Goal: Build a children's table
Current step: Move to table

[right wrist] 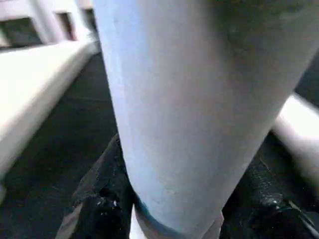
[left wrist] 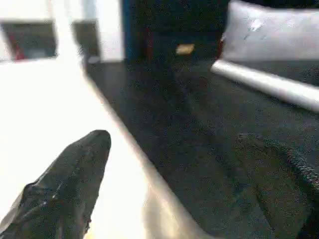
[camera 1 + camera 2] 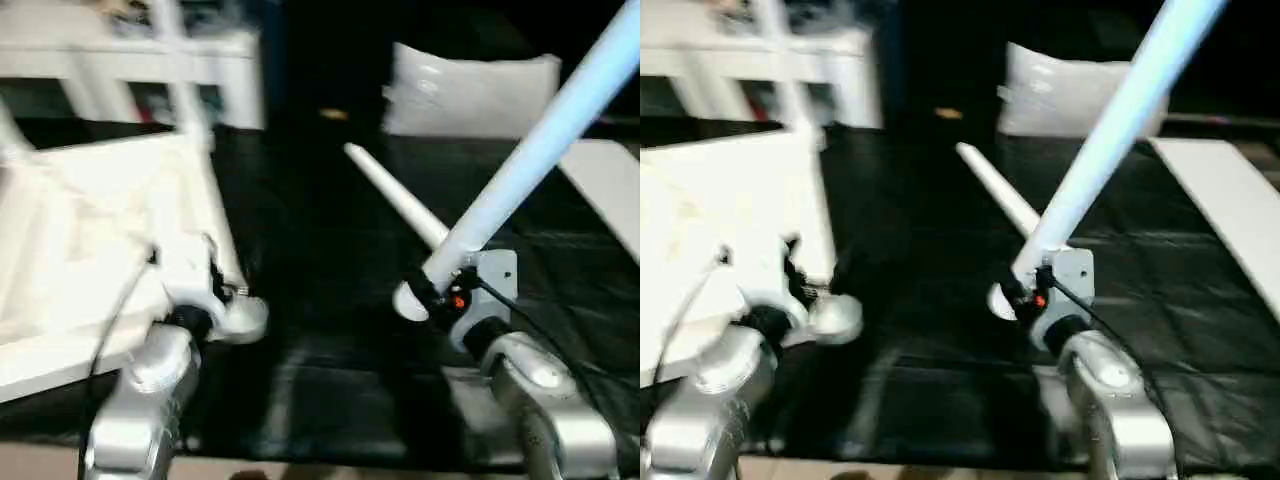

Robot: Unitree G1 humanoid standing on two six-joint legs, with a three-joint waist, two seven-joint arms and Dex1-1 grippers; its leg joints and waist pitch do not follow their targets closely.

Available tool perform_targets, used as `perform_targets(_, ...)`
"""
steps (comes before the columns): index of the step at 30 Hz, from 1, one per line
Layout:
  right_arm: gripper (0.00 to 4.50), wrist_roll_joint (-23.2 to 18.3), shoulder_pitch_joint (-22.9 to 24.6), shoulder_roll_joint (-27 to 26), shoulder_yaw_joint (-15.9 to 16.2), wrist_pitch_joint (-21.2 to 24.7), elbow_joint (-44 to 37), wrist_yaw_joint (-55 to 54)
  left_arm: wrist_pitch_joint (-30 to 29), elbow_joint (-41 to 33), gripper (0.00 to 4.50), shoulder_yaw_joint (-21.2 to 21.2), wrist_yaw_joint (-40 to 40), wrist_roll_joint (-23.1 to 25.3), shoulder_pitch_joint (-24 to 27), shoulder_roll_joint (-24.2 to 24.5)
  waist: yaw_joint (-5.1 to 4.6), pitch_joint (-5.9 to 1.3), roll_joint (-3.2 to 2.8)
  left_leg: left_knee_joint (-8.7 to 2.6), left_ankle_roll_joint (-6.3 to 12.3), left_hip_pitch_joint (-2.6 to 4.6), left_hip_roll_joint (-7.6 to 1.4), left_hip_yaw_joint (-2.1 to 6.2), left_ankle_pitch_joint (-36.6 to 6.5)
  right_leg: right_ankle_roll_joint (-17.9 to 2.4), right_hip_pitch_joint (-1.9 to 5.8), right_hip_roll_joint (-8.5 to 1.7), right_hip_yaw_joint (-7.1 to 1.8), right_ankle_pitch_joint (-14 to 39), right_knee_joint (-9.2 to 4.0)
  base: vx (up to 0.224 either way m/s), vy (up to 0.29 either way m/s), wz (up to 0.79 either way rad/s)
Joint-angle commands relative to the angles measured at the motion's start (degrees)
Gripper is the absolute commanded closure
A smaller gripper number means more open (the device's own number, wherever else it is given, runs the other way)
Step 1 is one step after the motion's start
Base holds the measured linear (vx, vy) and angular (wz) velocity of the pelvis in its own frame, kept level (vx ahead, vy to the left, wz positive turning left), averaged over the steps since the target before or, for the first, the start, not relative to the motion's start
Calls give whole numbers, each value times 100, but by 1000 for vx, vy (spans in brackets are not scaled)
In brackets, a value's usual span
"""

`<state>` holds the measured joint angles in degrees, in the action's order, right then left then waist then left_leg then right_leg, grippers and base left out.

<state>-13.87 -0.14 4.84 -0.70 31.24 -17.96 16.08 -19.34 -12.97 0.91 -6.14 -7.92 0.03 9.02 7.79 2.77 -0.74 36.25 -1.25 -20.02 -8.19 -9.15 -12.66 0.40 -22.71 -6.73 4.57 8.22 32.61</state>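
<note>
- A black mat-covered work surface (image 3: pixel 330 330) fills the middle of the scene, with white shelving (image 3: pixel 130 50) at 11 o'clock and a grey-white cushion (image 3: pixel 470 90) at 1 o'clock behind it.
- The white plastic rectangular table top (image 3: pixel 90 240) lies at 9 o'clock, apparently underside up; its ribbing is too blurred to read.
- The left gripper (image 3: pixel 205 290) sits at the top's near corner with its black fingers spread wide, holding nothing; one finger (image 2: pixel 65 184) lies over the white surface, contact unclear.
- The right gripper (image 3: pixel 440 295) is clamped on the thick end of a long white tapered tube leg (image 3: pixel 540 140), which slants up toward 1 o'clock, clear of the mat.
- A second white tapered leg (image 3: pixel 395 195) lies loose on the mat near centre, pointing to 11 o'clock.
- A flat white panel (image 3: pixel 610 190) rests at 3 o'clock.
- Judged progress: about halfway. Two legs already stand at the top's far corners; the held leg looks like the next to be fitted, and the loose one remains. All four legs are seen.
</note>
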Motion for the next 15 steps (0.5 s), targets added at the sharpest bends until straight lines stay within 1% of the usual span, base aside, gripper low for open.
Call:
perform_targets(1, 261, -63, 21, 8, 21, 11, -94, -21, 55, 11, 0, -7, 64, 93, -52, -26, -202, -267, -58, -622, 928, 177, -287, -32, -1405, -931, 87, -221, -190, 2623, -430, -47, 141, 6)
perform_targets(2, 261, -28, 37, -2, 66, -38, -71, -12, 86, 30, 0, -14, 65, 119, -65, -26, -227, -251, -52, -640, 878, 190, -281, -50, -1688, -860, 78, -225, -184, 2700, -449, -77, 138, 10)
perform_targets(3, 261, 22, 40, -4, 116, -105, -54, 5, 121, 61, 0, -9, 55, 143, -86, -17, -298, -223, -16, -665, 704, 200, -274, -75, -2300, -683, 80, -272, -171, 2973, -524, -77, 138, 10)
perform_targets(4, 261, 67, 21, -1, 163, -180, -34, 38, 183, 91, 0, 1, 46, 175, -119, -9, -330, -216, -40, -673, 597, 203, -283, -65, -2586, -572, 100, -302, -152, 3112, -545, -85, 143, 7)
perform_targets(5, 261, 67, 21, -1, 163, -180, -34, 38, 183, 91, 0, 1, 46, 175, -119, -9, -446, -185, -81, -782, 357, 182, -289, -92, -3183, -282, 125, -224, -12, 3313, -553, -88, 132, -1)
perform_targets(6, 261, 72, 7, 3, 169, -196, -27, 49, 205, 94, 0, 3, 46, 181, -132, -9, -591, -168, -146, -1029, 109, 60, -317, -153, -3843, -102, 269, -20, 239, 3043, -351, -88, 132, -1)
perform_targets(7, 261, 82, -14, 3, 156, -187, -17, 44, 226, 104, 0, 15, 53, 184, -143, -6, -536, -110, -228, -1553, -138, -391, -408, -355, -4763, -202, 654, 238, 483, 1942, 790, -153, 116, 1)
perform_targets(8, 261, 82, -44, -12, 118, -161, 4, 14, 227, 110, 0, 30, 41, 180, -152, 2, -360, -97, -157, -1588, -188, -577, -314, -530, -4992, -204, 749, 300, 562, 1420, 1109, -151, 96, 15)
perform_targets(9, 261, 58, -74, -39, 54, -137, 35, -24, 243, 102, 0, 42, 23, 171, -150, 9, -297, -155, -65, -1447, -132, -443, -326, -648, -4404, -123, 723, 177, 187, 1951, 1112, -151, 96, 15)
perform_targets(10, 261, 32, -99, -56, 2, -119, 60, -57, 272, 103, 0, 51, 9, 173, -147, 9, -365, -272, 139, -1026, -254, -174, -365, -526, -3353, 222, 547, -243, -262, 3438, 719, -54, -44, 9)
perform_targets(11, 261, 29, -115, -58, -25, -108, 75, -83, 276, 96, 0, 53, 5, 175, -144, 9, -309, -196, 290, 910, -88, 68, -125, 199, -765, 498, -248, -1468, -1012, 6444, -842, -41, -59, 8)
perform_targets(12, 261, 14, -132, -41, -21, -104, 87, -82, 278, 85, 0, 51, 0, 194, -138, 19, -326, -263, 340, 1039, 64, -693, 107, 659, -514, 150, 458, -1358, -1305, 5453, -558, -41, -59, 8)
perform_targets(13, 261, 17, -142, -16, 9, -112, 94, -77, 278, 83, 0, 46, -7, 206, -139, 20, -241, -308, 284, 986, -93, -777, 65, 797, -452, -163, 663, -1335, -1113, 4770, -394, 1, 87, -13)
perform_targets(14, 261, 23, -154, 19, 53, -143, 104, -63, 280, 84, 0, 43, -24, 235, -144, 19, -127, -201, 263, 695, -123, -527, -13, 729, -636, -715, 435, -1052, -933, 3786, -414, -11, 144, -11)
perform_targets(15, 261, 30, -162, 47, 90, -175, 112, -51, 285, 88, 0, 42, -40, 260, -151, 15, -128, -240, 109, 187, 190, -328, -121, 654, -589, -1265, 437, -718, -705, 3014, -322, -11, 144, -11)
